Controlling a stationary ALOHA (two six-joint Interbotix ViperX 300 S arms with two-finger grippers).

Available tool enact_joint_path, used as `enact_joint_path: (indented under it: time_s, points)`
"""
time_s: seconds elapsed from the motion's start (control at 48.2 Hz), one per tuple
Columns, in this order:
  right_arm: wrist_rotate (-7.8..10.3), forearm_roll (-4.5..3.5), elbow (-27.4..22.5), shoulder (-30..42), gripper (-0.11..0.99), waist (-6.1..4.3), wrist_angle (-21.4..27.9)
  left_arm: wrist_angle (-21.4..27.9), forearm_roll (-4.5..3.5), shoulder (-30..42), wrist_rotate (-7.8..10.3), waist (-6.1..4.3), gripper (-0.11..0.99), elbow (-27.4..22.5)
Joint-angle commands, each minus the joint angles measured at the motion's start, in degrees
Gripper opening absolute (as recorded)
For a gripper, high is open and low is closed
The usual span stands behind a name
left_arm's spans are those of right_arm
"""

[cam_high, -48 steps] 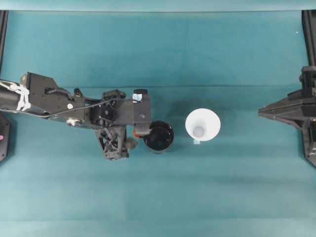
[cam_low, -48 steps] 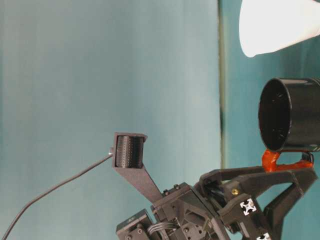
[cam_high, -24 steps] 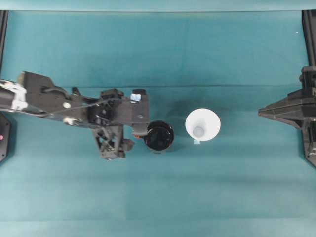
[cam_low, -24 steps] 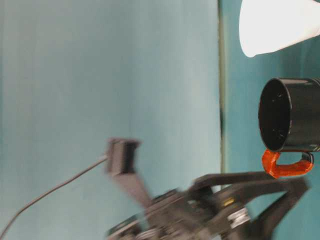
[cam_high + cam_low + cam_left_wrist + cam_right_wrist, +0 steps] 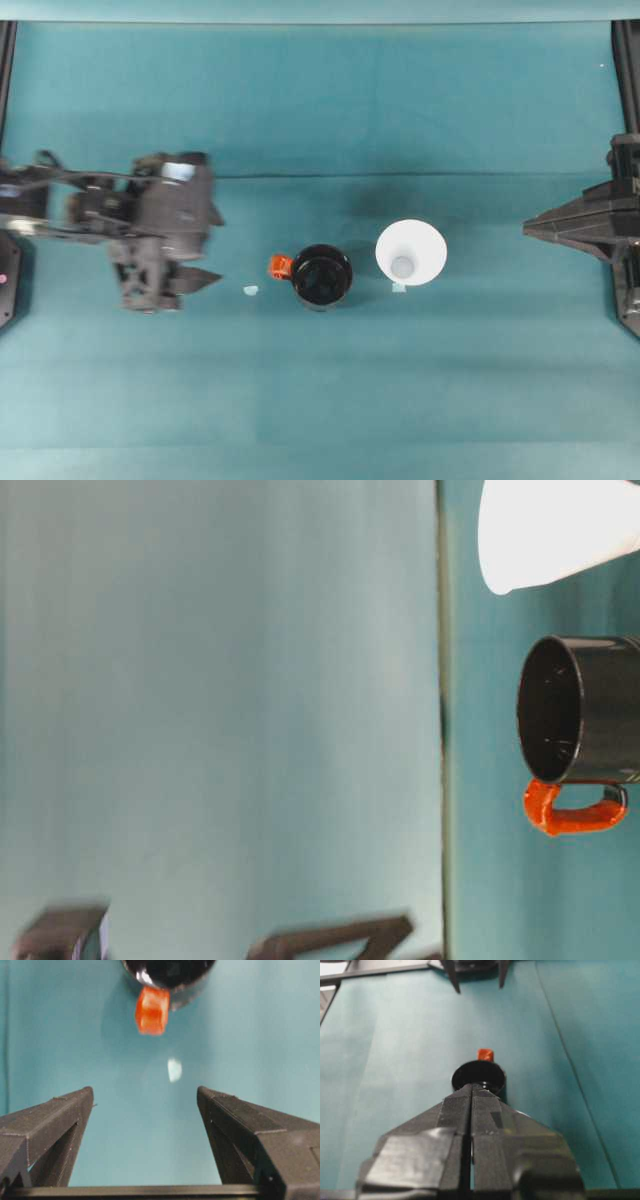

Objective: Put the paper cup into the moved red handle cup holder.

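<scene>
The red handle cup holder is a glossy black cup standing upright at the table's middle, its red handle pointing left. To its right, a small gap away, stands the white paper cup, rim up. My left gripper is open and holds nothing, well left of the holder. In the left wrist view its fingers spread wide, with the handle and holder ahead of them. My right gripper is shut and holds nothing at the far right, pointing toward the holder.
A small pale scrap lies on the teal cloth between my left gripper and the holder. Another bit sits by the paper cup's base. Black frame rails run along the table's sides.
My left gripper has let go of the red handle and drawn back to the left. The holder stays where it was set. The paper cup and right arm have not moved.
</scene>
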Motion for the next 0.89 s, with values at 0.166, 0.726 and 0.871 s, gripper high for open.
enact_joint_path:
  time_s: [0.166, 0.726, 0.871]
  points:
    - [0.79, 0.35, -0.4, 0.9, -0.1, -0.62, -0.3, -0.2, 0.18, -4.0, -0.7, -0.09, 0.92, 2.2]
    - [7.47, 0.35, -8.9, 16.2, -0.1, -5.54, 10.4, -0.2, 0.09, -4.7, -0.7, -0.09, 0.92, 2.6]
    - [7.47, 0.44, -12.5, 21.9, -0.05, -5.54, 11.8, -0.2, 0.09, -5.4, -0.7, -0.09, 0.92, 3.0]
